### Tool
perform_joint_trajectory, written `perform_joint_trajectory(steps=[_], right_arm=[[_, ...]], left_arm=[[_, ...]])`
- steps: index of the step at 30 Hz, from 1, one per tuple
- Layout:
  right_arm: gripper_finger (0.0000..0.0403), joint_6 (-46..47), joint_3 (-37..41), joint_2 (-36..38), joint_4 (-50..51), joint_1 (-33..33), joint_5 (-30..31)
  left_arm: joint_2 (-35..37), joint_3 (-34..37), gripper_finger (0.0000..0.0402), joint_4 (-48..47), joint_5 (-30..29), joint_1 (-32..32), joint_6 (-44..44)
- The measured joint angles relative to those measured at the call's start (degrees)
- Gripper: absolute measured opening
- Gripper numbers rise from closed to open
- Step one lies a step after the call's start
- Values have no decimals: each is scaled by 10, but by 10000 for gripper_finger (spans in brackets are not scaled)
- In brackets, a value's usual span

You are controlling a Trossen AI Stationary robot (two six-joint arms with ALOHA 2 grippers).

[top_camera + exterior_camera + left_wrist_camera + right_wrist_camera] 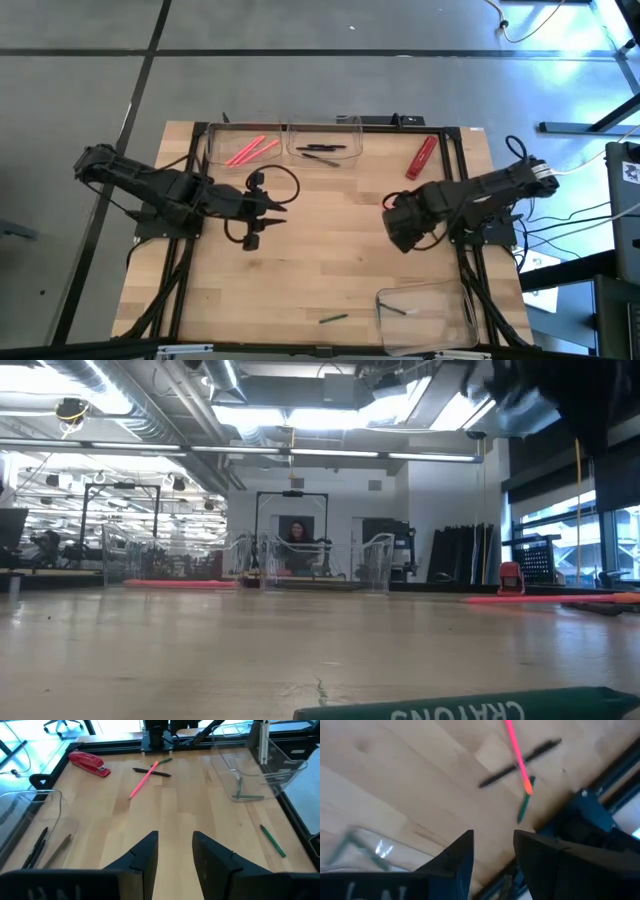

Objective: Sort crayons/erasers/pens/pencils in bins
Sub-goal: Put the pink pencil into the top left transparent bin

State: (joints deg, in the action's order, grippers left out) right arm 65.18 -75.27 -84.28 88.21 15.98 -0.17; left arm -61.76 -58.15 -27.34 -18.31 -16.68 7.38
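Two clear bins stand at the table's far edge. One [240, 146] holds pink sticks [250, 150], the other [325, 140] black ones [322, 152]. A third bin [425, 315] at the near right holds a green stick [247, 796]. A pink stick [517, 755] lies across a black one [520, 762], with a green one [525, 805] beside them, on the wood below my right gripper [492, 855]. That gripper is open, points down and holds nothing. Another green stick [333, 318] lies near the front edge. My left gripper [280, 210] hangs open and empty over the table's left middle.
A red stapler [421, 157] lies at the far right of the table. A black frame rail [107, 745] runs along the table's edges. In the low view a person [297, 540] sits in the room behind the table. Bare wood [330, 250] lies between the two arms.
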Motion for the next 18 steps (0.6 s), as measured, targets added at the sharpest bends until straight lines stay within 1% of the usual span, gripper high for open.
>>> perform_joint_trajectory(steps=[3, 7, 9, 15, 18], right_arm=[[141, -39, 65, 14, -50, -25, -28], [141, -92, 130, 16, -105, -60, -32], [141, -116, 159, 16, -133, -80, -44], [141, -159, 230, 16, -167, -132, -49], [141, -184, 259, 16, -189, -152, -56]], left_arm=[[0, 0, 112, 0, 0, 8, 0], [0, 0, 112, -1, 0, 19, 0], [0, 0, 112, -1, 0, 23, 0], [0, 0, 112, -1, 40, 43, 0], [0, 0, 112, -1, 44, 50, 0]])
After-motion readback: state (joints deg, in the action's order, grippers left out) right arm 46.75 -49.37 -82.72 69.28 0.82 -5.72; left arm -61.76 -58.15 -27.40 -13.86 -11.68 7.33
